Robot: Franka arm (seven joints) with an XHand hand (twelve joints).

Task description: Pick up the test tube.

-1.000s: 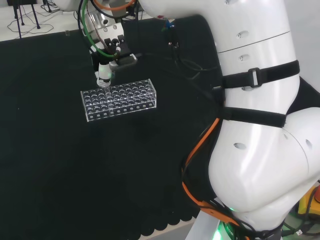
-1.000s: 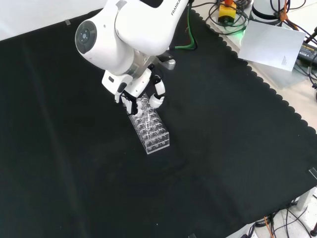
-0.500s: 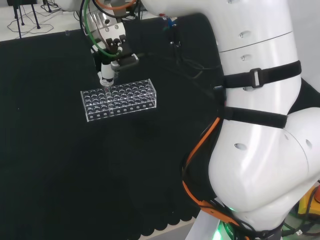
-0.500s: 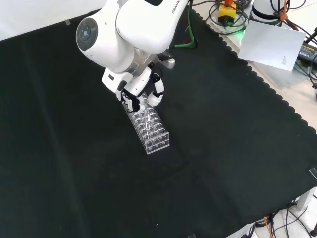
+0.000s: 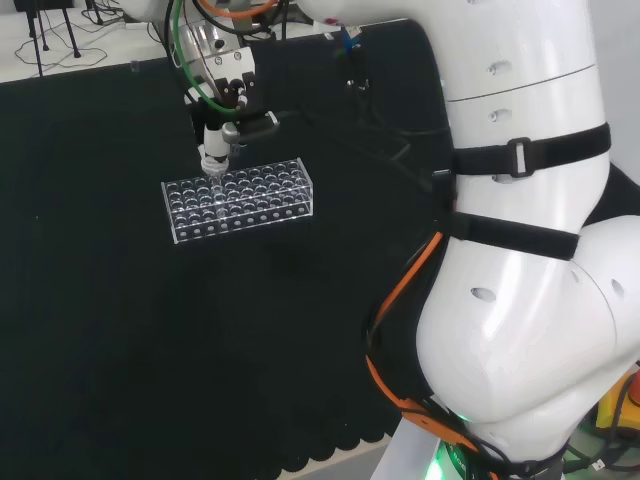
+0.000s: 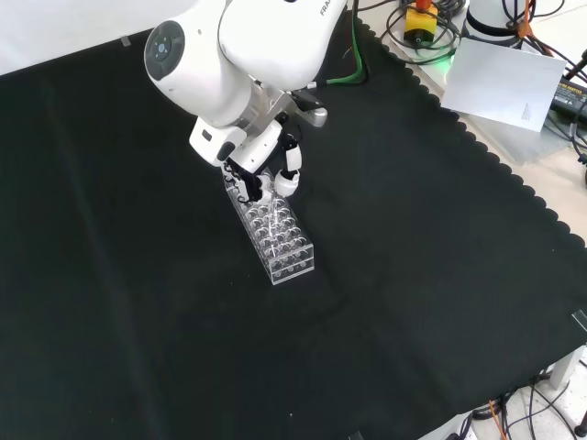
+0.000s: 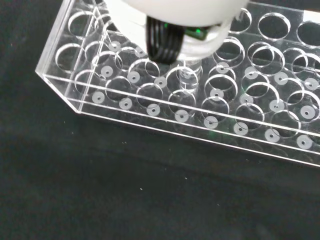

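Note:
A clear plastic rack with many round holes stands on the black cloth, and it lies lengthwise under the hand in the front view. The hand hangs over the rack's left end in the head view, fingers curled together and pointing down. The hand sits at the rack's upper end in the front view. A thin clear test tube seems to hang from the fingertips into the rack, though it is hard to make out. In the wrist view a clear round tube shows under the blurred white hand, above the rack.
The arm's big white links stand at the right of the head view. A white link with a grey cap is above the hand in the front view. A white sheet and cables lie beyond the cloth's scalloped edge, upper right.
The hand has risen a little above the rack's end, fingers still curled together. The rack has stayed in place.

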